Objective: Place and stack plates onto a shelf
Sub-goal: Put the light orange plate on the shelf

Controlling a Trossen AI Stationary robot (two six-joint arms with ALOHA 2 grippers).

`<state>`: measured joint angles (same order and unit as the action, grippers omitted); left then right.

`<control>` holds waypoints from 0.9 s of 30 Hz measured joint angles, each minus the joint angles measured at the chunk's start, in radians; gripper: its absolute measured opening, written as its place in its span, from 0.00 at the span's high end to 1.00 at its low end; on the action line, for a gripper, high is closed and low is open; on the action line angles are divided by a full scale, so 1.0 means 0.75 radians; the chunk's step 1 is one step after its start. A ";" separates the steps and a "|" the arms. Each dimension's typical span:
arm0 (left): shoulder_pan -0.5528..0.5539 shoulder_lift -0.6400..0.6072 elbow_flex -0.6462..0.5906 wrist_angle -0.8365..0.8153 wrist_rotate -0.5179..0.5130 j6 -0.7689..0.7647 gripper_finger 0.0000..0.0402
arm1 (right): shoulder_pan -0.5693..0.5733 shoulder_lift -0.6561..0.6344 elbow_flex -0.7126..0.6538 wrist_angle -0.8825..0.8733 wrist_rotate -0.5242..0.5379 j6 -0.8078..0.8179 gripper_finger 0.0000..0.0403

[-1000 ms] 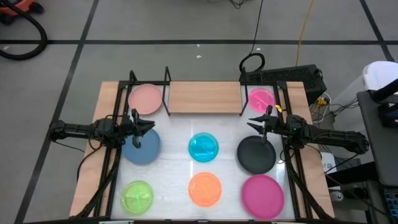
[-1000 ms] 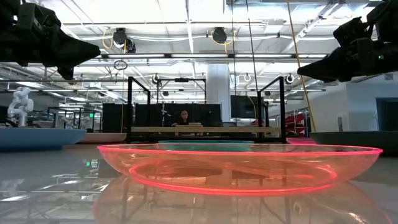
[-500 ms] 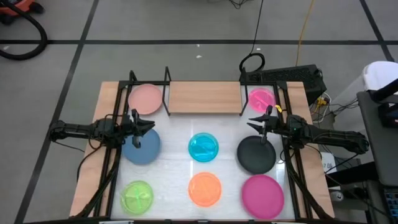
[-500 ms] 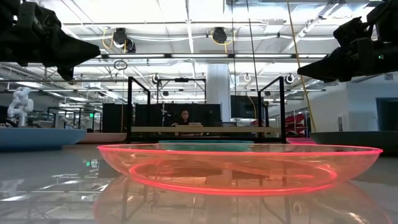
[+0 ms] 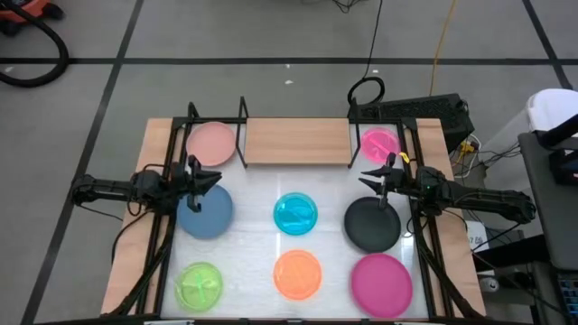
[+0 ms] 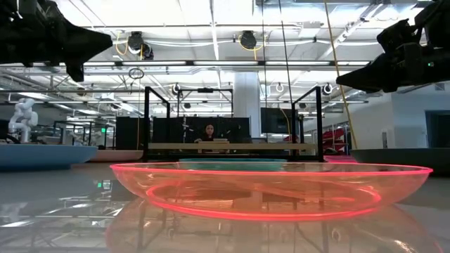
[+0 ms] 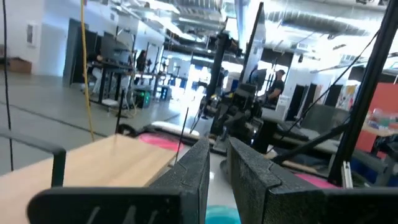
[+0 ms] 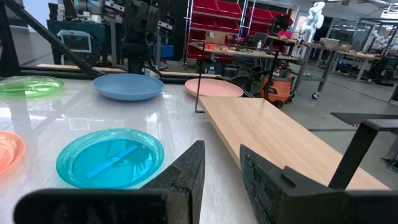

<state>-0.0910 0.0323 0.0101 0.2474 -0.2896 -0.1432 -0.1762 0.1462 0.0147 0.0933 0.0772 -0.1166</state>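
Several round plates rest flat on the white tabletop: blue (image 5: 206, 214), cyan (image 5: 295, 214), black (image 5: 371, 226), lime green (image 5: 199, 284), orange (image 5: 297, 273) and large magenta (image 5: 381, 282). A pale pink plate (image 5: 212, 143) and a small magenta plate (image 5: 380, 143) lie at the far corners, beside the shelf (image 5: 296, 140), a light-wood board between black uprights. My left gripper (image 5: 218, 181) hovers above the blue plate's far edge, narrowly open and holding nothing. My right gripper (image 5: 364, 176) hovers above the black plate's far edge, open and holding nothing.
Black frame rails (image 5: 161, 244) run along the table's left and right sides under the arms. In the low view the orange plate (image 6: 271, 190) fills the foreground before the shelf (image 6: 232, 146). A person sits in the room far behind. The board's top is bare.
My left gripper has risen a little above the blue plate. The right arm and all plates have stayed where they were.
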 joint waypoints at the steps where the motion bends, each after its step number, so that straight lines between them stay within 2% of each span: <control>1: 0.001 0.000 0.002 -0.001 -0.004 0.026 0.84 | 0.000 0.000 0.000 0.000 0.000 0.000 0.79; 5: 0.025 0.003 0.098 -0.194 -0.039 0.108 0.84 | 0.000 0.000 0.000 0.000 0.000 0.000 0.79; 12: 0.087 0.173 0.385 -0.740 -0.367 0.096 0.84 | 0.000 0.000 0.000 0.000 0.000 0.000 0.79; 14: 0.115 0.255 0.417 -0.774 -0.455 0.029 0.84 | 0.000 0.000 0.000 0.001 0.000 0.000 0.79; 18: 0.187 0.428 0.443 -0.737 -0.514 0.000 0.84 | 0.000 0.000 0.000 0.001 0.000 0.000 0.79; 24: 0.311 0.711 0.441 -0.717 -0.512 -0.022 0.84 | 0.000 0.000 0.000 0.001 0.000 0.000 0.79; 27: 0.371 0.805 0.441 -0.732 -0.453 -0.035 0.84 | 0.000 0.000 0.000 0.001 0.000 0.000 0.79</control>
<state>0.1869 0.6364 0.3408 -0.3015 -0.6297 -0.1696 -0.1764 0.1463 0.0151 0.0940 0.0772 -0.1168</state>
